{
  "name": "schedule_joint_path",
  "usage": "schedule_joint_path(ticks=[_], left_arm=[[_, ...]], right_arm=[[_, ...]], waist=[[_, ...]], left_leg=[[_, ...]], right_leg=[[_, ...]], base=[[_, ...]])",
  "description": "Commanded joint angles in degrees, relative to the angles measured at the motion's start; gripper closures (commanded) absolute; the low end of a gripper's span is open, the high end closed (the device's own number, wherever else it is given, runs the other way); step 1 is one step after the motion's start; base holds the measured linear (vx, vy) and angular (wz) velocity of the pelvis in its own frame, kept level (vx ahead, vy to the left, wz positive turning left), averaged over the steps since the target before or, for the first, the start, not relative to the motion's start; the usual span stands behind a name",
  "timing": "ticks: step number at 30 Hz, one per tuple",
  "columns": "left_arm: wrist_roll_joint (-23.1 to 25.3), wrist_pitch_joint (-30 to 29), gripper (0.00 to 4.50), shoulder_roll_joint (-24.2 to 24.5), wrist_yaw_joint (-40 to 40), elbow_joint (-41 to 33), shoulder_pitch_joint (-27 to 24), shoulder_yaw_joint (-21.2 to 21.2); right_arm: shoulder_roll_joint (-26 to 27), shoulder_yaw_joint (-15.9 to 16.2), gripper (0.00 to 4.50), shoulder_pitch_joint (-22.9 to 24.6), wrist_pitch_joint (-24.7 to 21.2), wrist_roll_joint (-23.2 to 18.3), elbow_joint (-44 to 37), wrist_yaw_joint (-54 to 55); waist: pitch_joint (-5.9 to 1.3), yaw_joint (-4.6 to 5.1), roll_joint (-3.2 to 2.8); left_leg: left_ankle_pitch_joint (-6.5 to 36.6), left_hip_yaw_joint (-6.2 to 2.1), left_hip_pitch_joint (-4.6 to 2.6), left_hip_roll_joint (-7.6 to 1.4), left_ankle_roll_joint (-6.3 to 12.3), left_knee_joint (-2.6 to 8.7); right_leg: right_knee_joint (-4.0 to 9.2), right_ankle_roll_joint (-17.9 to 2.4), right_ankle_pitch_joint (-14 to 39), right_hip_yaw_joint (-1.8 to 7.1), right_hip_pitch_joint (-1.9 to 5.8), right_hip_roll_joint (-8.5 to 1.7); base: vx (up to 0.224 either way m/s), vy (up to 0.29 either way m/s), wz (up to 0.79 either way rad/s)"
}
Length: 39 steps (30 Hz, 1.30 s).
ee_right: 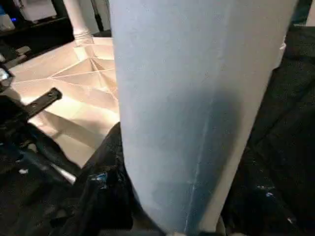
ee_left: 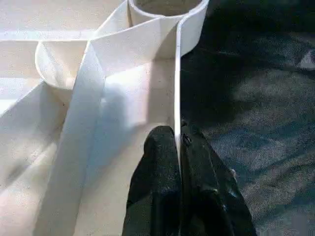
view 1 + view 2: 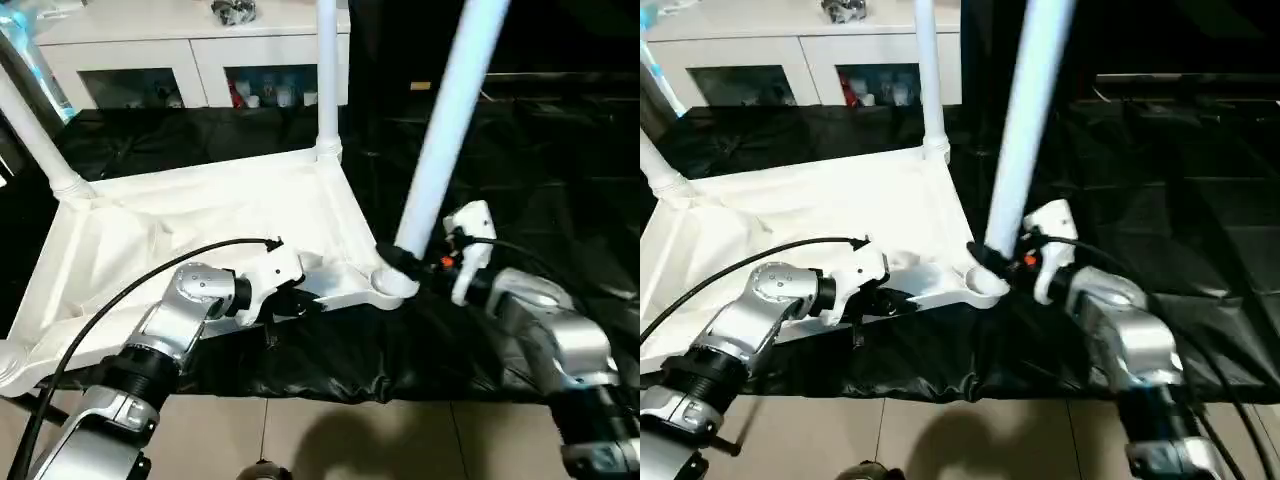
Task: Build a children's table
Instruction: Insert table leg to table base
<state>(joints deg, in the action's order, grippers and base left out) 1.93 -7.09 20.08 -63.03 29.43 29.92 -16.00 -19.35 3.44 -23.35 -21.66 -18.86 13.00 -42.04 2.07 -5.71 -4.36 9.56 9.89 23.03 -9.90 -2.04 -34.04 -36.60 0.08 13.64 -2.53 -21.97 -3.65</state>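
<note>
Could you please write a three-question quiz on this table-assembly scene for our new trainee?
1. True or false: the left gripper is shut on the tabletop rim.
2. Which does the right gripper hold? A) a leg tilted over the near corner socket; B) a screwdriver; C) nothing.
3. How many legs already stand in the far sockets?

Key
1. True: the black fingers pinch the thin rim wall.
2. A: the fingers clasp the leg's lower end just above the socket.
3. Two: one at the far left corner, one at the far right corner.
</note>
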Motion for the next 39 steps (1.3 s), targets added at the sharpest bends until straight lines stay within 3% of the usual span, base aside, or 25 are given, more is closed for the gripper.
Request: schedule_joint_path(ticks=[1,2,6,14,23,25,31,39], left_arm=[[-2.2,-0.1,4.5,-0.8,-0.6,-0.2,-1.8,0.3],[-2.3,0.2,4.5,-0.8,-0.5,-0.4,-1.9,0.3],[-2.9,0.4,4.5,-1.3,-0.4,-1.4,-2.4,0.5],[-3.4,0.0,4.5,-1.6,0.6,-2.0,-2.7,1.7],[-5.1,-1.3,4.5,-2.3,1.6,-2.9,-3.0,3.6],[-4.2,-1.2,4.5,-1.9,1.0,-3.0,-3.3,2.8],[-0.4,0.7,4.5,0.2,0.0,-2.8,-4.0,-0.8],[2.3,1.6,4.5,0.9,1.2,-1.0,-3.0,-2.2]], right_arm=[[0.5,1.4,2.6,-1.1,0.4,1.2,2.7,-0.9],[0.8,1.7,2.6,-1.7,0.8,1.4,3.7,-1.3],[1.8,2.7,2.6,-3.6,2.5,2.4,7.2,-2.1],[2.1,3.4,2.61,-5.0,3.6,3.3,10.8,-4.0],[2.1,-1.6,2.61,-1.6,5.7,-0.1,12.9,-5.4],[2.2,-2.8,2.61,0.3,7.3,-0.7,14.1,-6.2],[2.4,-3.0,2.61,2.9,10.3,-0.1,14.7,-6.5],[2.2,-2.1,2.61,4.2,12.8,1.3,13.9,-6.7]], waist=[[-3.35,-0.15,1.28],[-3.3,-0.13,1.56],[-3.47,-0.23,1.58],[-3.3,0.1,2.14],[-3.43,-0.23,2.2],[-3.43,-0.34,1.94],[-3.39,-0.51,1.48],[-3.37,-0.35,1.63]], left_leg=[[8.3,-1.11,-1.28,-3.12,3.0,3.51],[8.2,-1.06,-1.24,-3.14,3.11,3.53],[6.6,-1.07,-1.16,-3.21,3.84,3.38],[7.6,-0.93,-1.22,-3.17,3.9,3.48],[6.5,-0.86,-1.25,-3.25,5.13,3.28],[6.8,-0.87,-1.25,-3.28,5.25,3.26],[8.4,-1.03,-1.38,-3.41,4.5,3.51],[12.9,-1.16,-1.78,-3.55,1.8,4.13]], right_leg=[[4.54,-13.1,2.2,2.3,2.09,-4.93],[4.61,-13.0,2.2,2.32,2.1,-4.86],[4.23,-13.5,-0.1,2.27,2.16,-4.97],[4.44,-13.3,2.2,2.29,2.11,-4.94],[4.18,-14.0,-0.9,2.3,2.11,-4.89],[4.3,-13.9,-0.7,2.3,2.08,-4.94],[4.52,-13.5,1.3,2.27,2.01,-4.92],[4.84,-13.3,2.8,2.37,1.95,-4.94]], base=[[0.0,0.0,0.0],[0.0,0.0,0.0],[0.0,0.0,0.0],[0.0,0.0,0.0],[0.0,0.0,0.0],[0.0,0.0,0.0],[0.0,0.0,0.0],[0.0,0.0,0.0]])
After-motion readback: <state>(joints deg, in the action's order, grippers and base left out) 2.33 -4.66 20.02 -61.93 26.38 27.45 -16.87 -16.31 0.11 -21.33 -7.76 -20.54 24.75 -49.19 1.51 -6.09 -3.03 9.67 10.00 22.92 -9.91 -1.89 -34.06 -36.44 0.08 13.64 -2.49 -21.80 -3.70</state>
